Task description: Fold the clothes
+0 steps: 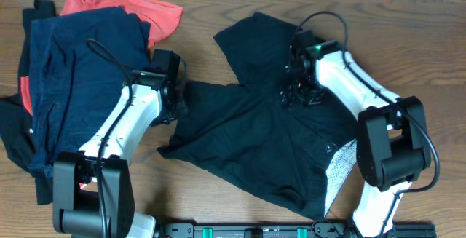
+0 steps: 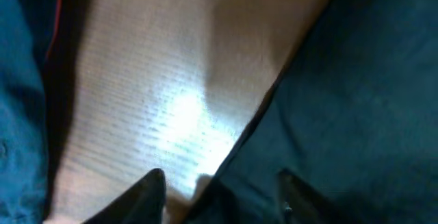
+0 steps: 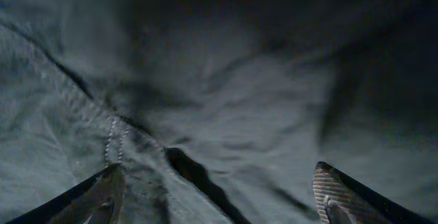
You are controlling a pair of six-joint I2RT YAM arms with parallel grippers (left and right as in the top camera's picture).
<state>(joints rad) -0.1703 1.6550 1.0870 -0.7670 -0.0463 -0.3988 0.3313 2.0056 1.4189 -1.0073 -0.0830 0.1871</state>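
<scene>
The black garment point(image 1: 255, 136) lies spread across the middle of the table, with its pale mesh lining point(image 1: 339, 169) showing at the front right. My left gripper point(image 1: 176, 105) is low at the garment's left edge. In the left wrist view its fingers point(image 2: 222, 200) are apart, one over bare wood and one over the black cloth point(image 2: 342, 94). My right gripper point(image 1: 297, 92) is down on the garment's upper middle. Its fingers point(image 3: 219, 196) are wide open over wrinkled black cloth point(image 3: 239, 94) and hold nothing.
A pile of other clothes lies at the left: a navy garment point(image 1: 80, 70) on top, a coral-red one point(image 1: 156, 12) behind it and a black one point(image 1: 14, 140) at the far left edge. Bare wooden table point(image 1: 408, 41) shows at the right and back.
</scene>
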